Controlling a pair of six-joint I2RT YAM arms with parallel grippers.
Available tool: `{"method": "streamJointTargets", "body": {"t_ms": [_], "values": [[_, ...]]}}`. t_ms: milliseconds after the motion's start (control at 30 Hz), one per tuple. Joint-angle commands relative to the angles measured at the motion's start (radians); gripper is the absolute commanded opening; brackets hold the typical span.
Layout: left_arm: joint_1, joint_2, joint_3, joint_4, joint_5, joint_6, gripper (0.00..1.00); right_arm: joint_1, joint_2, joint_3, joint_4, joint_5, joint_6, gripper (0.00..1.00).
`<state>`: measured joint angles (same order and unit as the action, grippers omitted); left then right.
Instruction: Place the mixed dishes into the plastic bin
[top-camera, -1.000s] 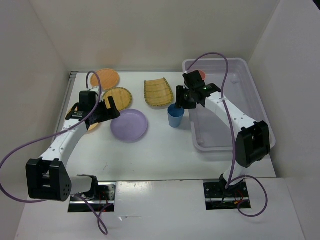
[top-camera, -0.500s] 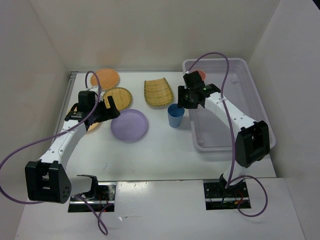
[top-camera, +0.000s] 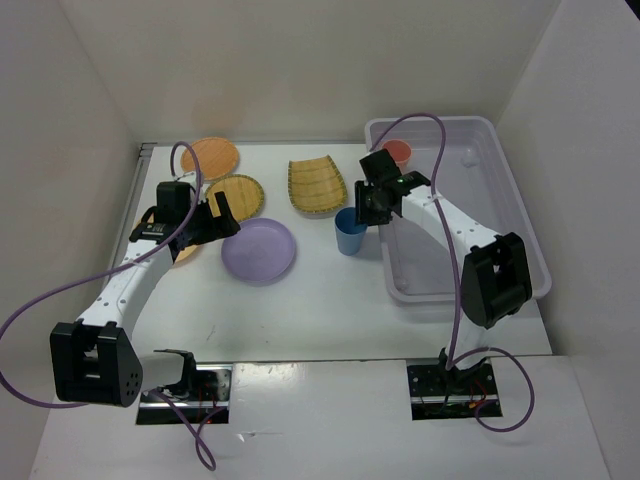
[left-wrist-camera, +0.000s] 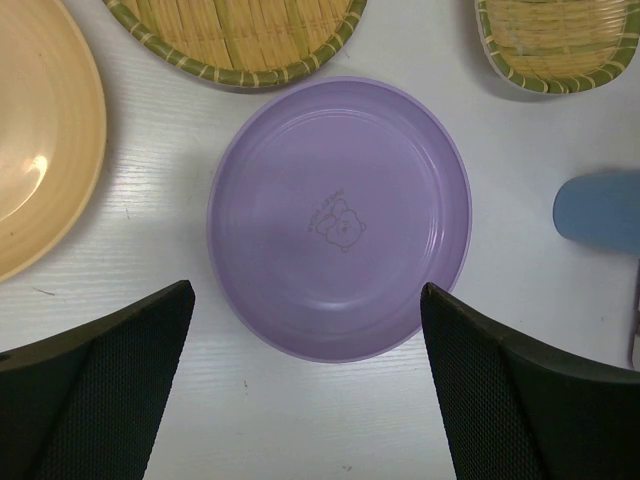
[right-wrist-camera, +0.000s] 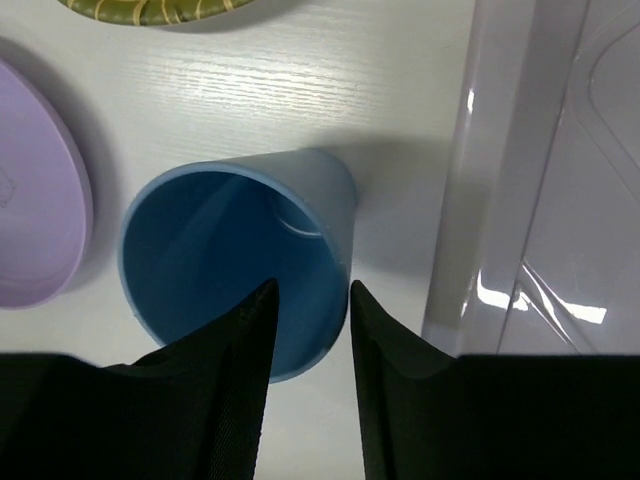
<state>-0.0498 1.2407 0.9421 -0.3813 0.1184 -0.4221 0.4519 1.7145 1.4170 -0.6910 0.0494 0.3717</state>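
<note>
The blue cup (top-camera: 350, 232) (right-wrist-camera: 235, 265) stands upright just left of the plastic bin (top-camera: 520, 215) (right-wrist-camera: 500, 150). My right gripper (top-camera: 368, 207) (right-wrist-camera: 311, 287) hangs over it, jaws partly open and straddling its right wall: one finger inside, one outside, with a gap showing. A coral cup (top-camera: 397, 152) sits in the bin's far left corner. The lavender plate (top-camera: 258, 250) (left-wrist-camera: 340, 215) lies below my left gripper (top-camera: 215, 222) (left-wrist-camera: 305, 290), which is wide open and holds nothing. An orange plate (top-camera: 210, 157), a round woven plate (top-camera: 235, 195) and a squarish woven plate (top-camera: 317, 185) lie behind.
A pale orange plate (left-wrist-camera: 40, 130) lies left of the lavender one, mostly under my left arm in the top view. White walls close in the table on the left, back and right. The bin fills the right side.
My right gripper has moved down a little over the blue cup, and its jaws have narrowed. The coral cup now shows uncovered. The left arm is still.
</note>
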Motion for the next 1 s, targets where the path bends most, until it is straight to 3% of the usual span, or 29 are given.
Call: {"method": "streamJointTargets", "body": {"t_ms": [0, 33, 100, 167, 233, 433, 633, 733, 967], "values": [[0.005, -0.026, -0.005, 0.028, 0.0, 0.008, 1.0, 0.021, 0.023, 0.005, 0.036, 0.018, -0.007, 0.39], [0.005, -0.026, -0.005, 0.028, 0.0, 0.008, 1.0, 0.021, 0.036, 0.005, 0.036, 0.03, -0.007, 0.29], [0.005, -0.026, -0.005, 0.028, 0.0, 0.008, 1.0, 0.021, 0.05, 0.017, 0.027, 0.041, -0.007, 0.23], [0.005, -0.035, -0.005, 0.028, 0.0, 0.008, 1.0, 0.021, 0.071, 0.04, 0.004, 0.067, -0.007, 0.07], [0.005, -0.035, -0.005, 0.028, 0.0, 0.008, 1.0, 0.021, 0.071, 0.049, -0.007, 0.076, -0.007, 0.0], [0.005, -0.044, -0.005, 0.028, 0.0, 0.008, 1.0, 0.041, -0.029, 0.137, -0.06, 0.089, 0.004, 0.0], [0.005, -0.044, -0.005, 0.028, 0.009, 0.008, 1.0, 0.051, -0.111, 0.405, -0.107, 0.15, 0.004, 0.0], [0.005, -0.044, -0.005, 0.038, 0.009, 0.008, 1.0, 0.036, -0.086, 0.503, -0.107, 0.265, -0.024, 0.0], [0.005, -0.035, -0.005, 0.038, 0.0, 0.008, 1.0, -0.129, 0.068, 0.74, -0.127, 0.306, -0.083, 0.0]]}}
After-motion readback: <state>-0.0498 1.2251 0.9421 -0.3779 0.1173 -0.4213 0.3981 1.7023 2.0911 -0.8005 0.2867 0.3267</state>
